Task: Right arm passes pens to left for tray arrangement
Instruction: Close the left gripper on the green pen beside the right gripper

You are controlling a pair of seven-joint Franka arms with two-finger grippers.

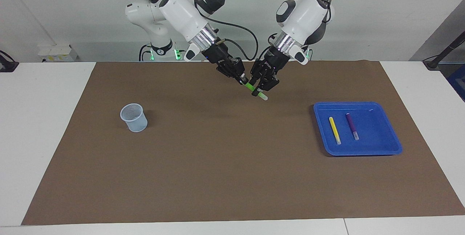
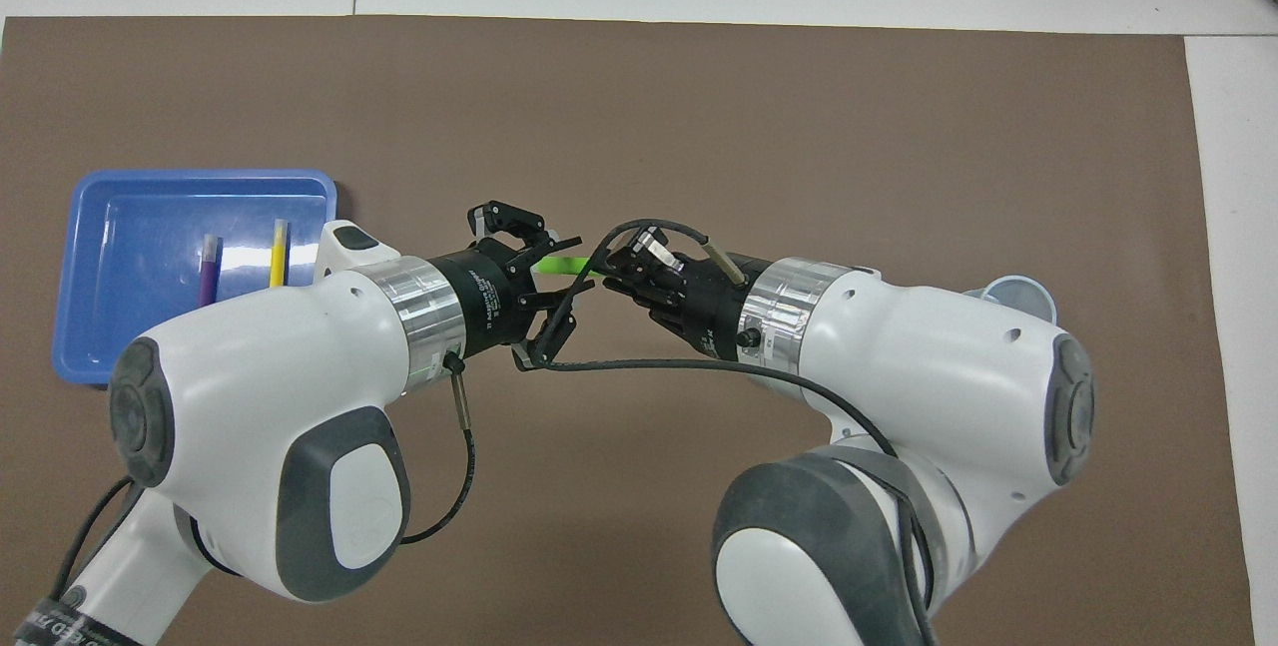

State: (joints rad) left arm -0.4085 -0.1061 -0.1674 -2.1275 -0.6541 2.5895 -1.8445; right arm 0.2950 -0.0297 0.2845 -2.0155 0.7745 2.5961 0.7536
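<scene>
The green pen (image 1: 249,85) hangs slanted in the air over the brown mat, on the robots' side of its middle. My right gripper (image 1: 242,79) is shut on its upper end. My left gripper (image 1: 258,90) has its half-open fingers closing around the lower part, just above the whitish cap (image 1: 264,97). In the overhead view a short green stretch of the pen (image 2: 559,266) shows between the left gripper (image 2: 552,273) and the right gripper (image 2: 611,273). The blue tray (image 1: 376,128) sits toward the left arm's end. In it, side by side, lie the yellow pen (image 1: 334,130) and the purple pen (image 1: 352,126).
A small pale blue mesh cup (image 1: 134,117) stands upright on the brown mat (image 1: 218,162) toward the right arm's end. The tray (image 2: 130,212) with the yellow pen (image 2: 278,254) and purple pen (image 2: 208,267) shows beside the left arm's wrist.
</scene>
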